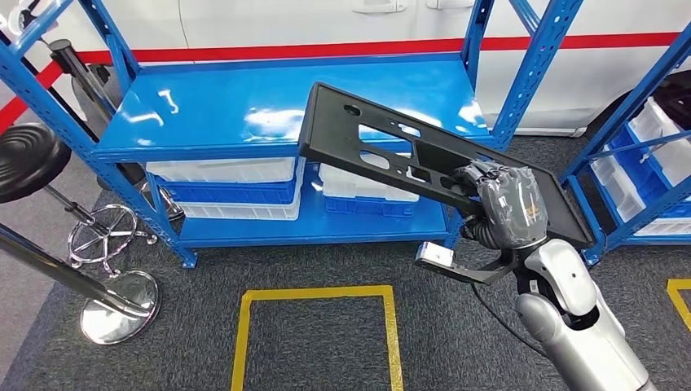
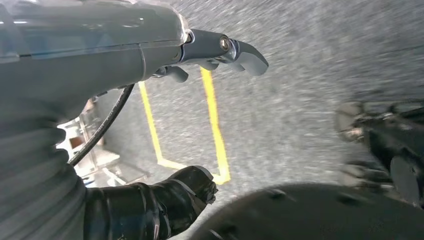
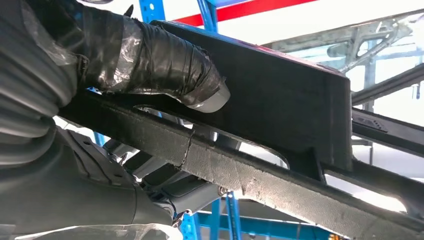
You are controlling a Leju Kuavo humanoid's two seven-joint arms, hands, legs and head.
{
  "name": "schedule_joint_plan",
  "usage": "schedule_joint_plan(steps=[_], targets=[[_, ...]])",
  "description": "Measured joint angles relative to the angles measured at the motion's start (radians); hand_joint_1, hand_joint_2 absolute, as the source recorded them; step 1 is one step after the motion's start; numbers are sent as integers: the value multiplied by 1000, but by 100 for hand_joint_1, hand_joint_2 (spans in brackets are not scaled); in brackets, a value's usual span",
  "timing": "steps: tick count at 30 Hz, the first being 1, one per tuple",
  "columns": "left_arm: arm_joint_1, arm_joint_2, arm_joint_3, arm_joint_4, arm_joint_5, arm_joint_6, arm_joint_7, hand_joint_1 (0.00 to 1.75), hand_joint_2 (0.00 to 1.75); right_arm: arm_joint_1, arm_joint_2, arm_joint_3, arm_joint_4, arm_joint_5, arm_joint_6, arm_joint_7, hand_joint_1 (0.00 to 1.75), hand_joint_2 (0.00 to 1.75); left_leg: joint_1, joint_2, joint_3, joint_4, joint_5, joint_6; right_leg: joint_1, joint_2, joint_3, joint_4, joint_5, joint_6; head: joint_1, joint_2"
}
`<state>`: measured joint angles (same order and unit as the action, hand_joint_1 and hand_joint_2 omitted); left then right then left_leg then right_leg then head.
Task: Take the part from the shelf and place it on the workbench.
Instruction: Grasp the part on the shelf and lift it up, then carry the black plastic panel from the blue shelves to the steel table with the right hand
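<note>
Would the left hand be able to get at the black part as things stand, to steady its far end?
Probably not right away. The left hand hangs low over the floor, holding nothing, while the right hand grips the black part up at shelf height. Nothing blocks it; the arm would need raising.

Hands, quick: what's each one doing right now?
Left hand: holds nothing, fingers apart, over the floor.
Right hand: grips the black part.

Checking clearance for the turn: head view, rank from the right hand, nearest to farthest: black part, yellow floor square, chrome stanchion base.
1. Black part: gripped by the right hand, above the shelf edge.
2. Yellow floor square: on the carpet, lower centre, to the hand's left.
3. Chrome stanchion base: far left on the floor.
</note>
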<state>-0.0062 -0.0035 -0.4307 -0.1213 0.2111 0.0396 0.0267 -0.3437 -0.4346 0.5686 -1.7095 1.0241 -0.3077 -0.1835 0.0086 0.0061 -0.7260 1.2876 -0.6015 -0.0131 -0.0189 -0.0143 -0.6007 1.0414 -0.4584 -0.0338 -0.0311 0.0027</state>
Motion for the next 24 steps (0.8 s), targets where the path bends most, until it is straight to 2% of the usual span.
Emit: schedule_joint_plan(steps=[1,2,3,4,5,6,7,8,9,10,11,12,14,15,16,17,18,19,21,22,23,24], targets=[[2,2,0,0,0,1,0,0,175,0,0,3,-4,-3,-1,4,175,175,0,0,8,32,8,1,3,-1,-16,2,12,0,0,0],[3,4,0,0,0,1,-1,0,175,-1,-1,5,-6,-6,-1,7,175,175,-1,0,33,29,35,4,5,-1,-33,5,23,0,0,0],[3,6,0,1,0,2,-3,0,175,-2,-1,8,-9,-9,0,9,175,175,-2,-1,74,-8,65,9,7,-1,-48,7,34,1,0,0],[3,10,0,1,0,2,-5,0,175,-5,-2,11,-11,-11,1,11,175,175,-4,-3,131,-74,81,17,9,-1,-60,10,43,2,0,0],[3,13,0,1,1,2,-8,0,175,-10,-2,14,-14,-13,2,13,175,175,-7,-4,190,-156,80,25,10,0,-69,12,52,5,0,0],[3,16,0,1,2,2,-12,0,175,-15,-2,16,-16,-14,3,16,175,175,-11,-5,235,-224,68,30,10,0,-73,11,62,9,0,0],[2,18,-1,2,4,2,-14,0,175,-22,-2,17,-18,-15,4,18,175,175,-14,-6,262,-271,56,35,9,-1,-75,8,72,14,0,0],[2,19,-1,2,5,2,-16,0,175,-28,-2,19,-19,-16,5,20,175,175,-17,-6,270,-295,55,38,8,-1,-76,3,84,21,0,0],[1,20,-2,2,5,2,-18,0,175,-33,-2,20,-19,-17,6,21,175,175,-15,-5,266,-302,64,41,6,-1,-77,-1,91,27,0,0],[0,20,-2,3,6,2,-18,0,175,-36,-2,22,-20,-17,7,22,175,175,-13,-3,259,-307,79,47,5,1,-81,-1,85,33,0,0],[-1,21,-3,3,6,2,-19,0,175,-38,-2,22,-21,-18,8,22,175,175,-11,0,251,-313,94,54,5,3,-88,13,60,38,1,0],[-1,21,-3,3,6,2,-19,0,175,-40,-2,23,-21,-18,8,22,175,175,-8,3,240,-316,108,60,5,6,-98,46,16,42,1,0],[0,21,-4,3,6,2,-20,0,175,-42,-2,25,-21,-18,9,23,175,175,-10,7,210,-312,132,68,2,10,-123,161,-84,50,1,0],[0,21,-4,4,7,1,-20,0,175,-41,-2,26,-21,-19,12,25,175,175,-10,8,191,-307,142,67,0,10,-130,222,-107,55,0,0],[1,21,-4,6,8,0,-18,0,175,-41,-2,28,-21,-21,16,27,175,175,-10,9,171,-300,152,66,-2,10,-128,263,-104,59,0,0],[2,21,-6,9,10,-3,-14,0,175,-41,-2,29,-20,-24,19,29,175,175,-9,9,151,-292,161,64,-5,10,-113,275,-80,62,1,0],[2,21,-7,12,12,-6,-11,0,175,-40,-2,31,-18,-26,22,31,175,175,-8,8,131,-282,168,61,-8,10,-82,253,-50,64,1,0],[2,21,-10,16,13,-9,-8,0,175,-40,-2,32,-15,-28,23,32,175,175,-8,8,114,-270,174,57,-11,9,-35,201,-36,64,1,0],[2,22,-13,25,16,-14,-9,0,175,-41,0,35,-10,-32,21,32,175,175,-9,5,88,-250,184,46,-8,10,57,72,-58,59,0,0],[2,22,-15,30,18,-16,-12,0,175,-42,1,35,-7,-35,20,33,175,175,-10,5,81,-245,191,40,-5,11,83,29,-75,54,1,0],[3,23,-17,37,19,-17,-15,0,175,-43,2,35,-5,-38,19,34,175,175,-10,4,77,-245,200,34,-1,13,90,10,-81,48,1,0],[3,23,-18,44,21,-19,-19,0,175,-45,2,35,-2,-42,19,36,175,175,-10,3,74,-248,209,28,-2,12,81,9,-75,39,1,0]])
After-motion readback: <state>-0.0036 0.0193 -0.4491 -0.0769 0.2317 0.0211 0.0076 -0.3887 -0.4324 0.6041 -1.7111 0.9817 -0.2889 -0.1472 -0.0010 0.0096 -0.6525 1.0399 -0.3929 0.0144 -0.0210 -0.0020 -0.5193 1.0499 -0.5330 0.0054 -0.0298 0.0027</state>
